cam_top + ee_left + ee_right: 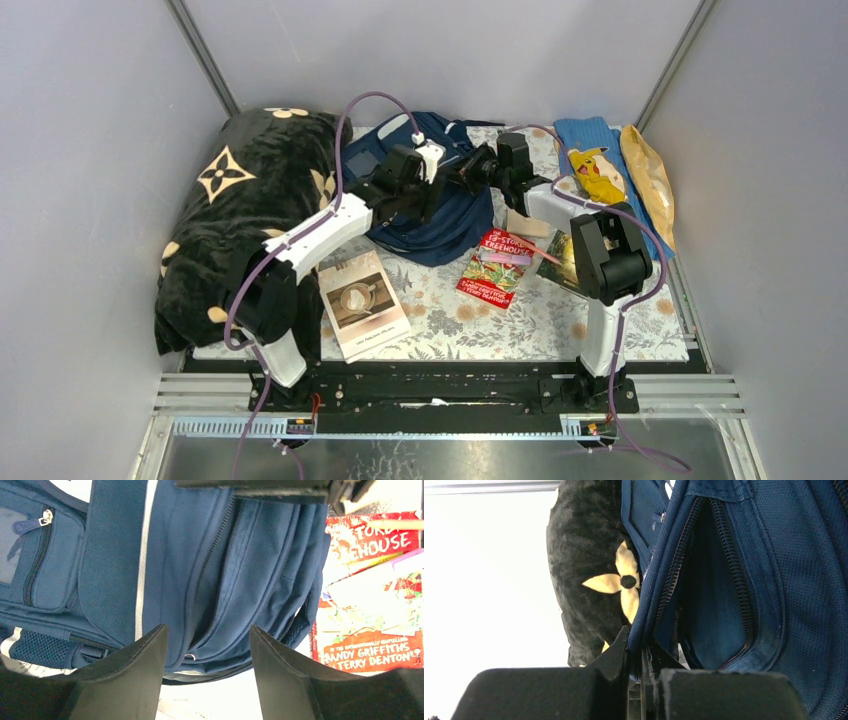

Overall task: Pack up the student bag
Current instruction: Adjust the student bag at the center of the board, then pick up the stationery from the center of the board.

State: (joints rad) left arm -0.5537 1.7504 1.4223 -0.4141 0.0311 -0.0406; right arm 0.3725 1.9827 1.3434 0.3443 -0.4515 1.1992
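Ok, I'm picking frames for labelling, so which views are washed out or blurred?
Right wrist: left half blown out white, yet the navy backpack and black blanket stay sharp. Left wrist: the title on the red book reads clearly, the tablecloth is overexposed, the left pincer a dark silhouette. Top external: evenly lit and sharp.

Looks like a lab robot cell. Plain grey panel walls (90, 150) with metal corner posts (203, 55) box in the workspace. Aluminium extrusion rails (200, 392) run along the bottom of the frame with a black mounting plate (440, 385) across them, and a floral tablecloth (540, 320) covers the work surface.
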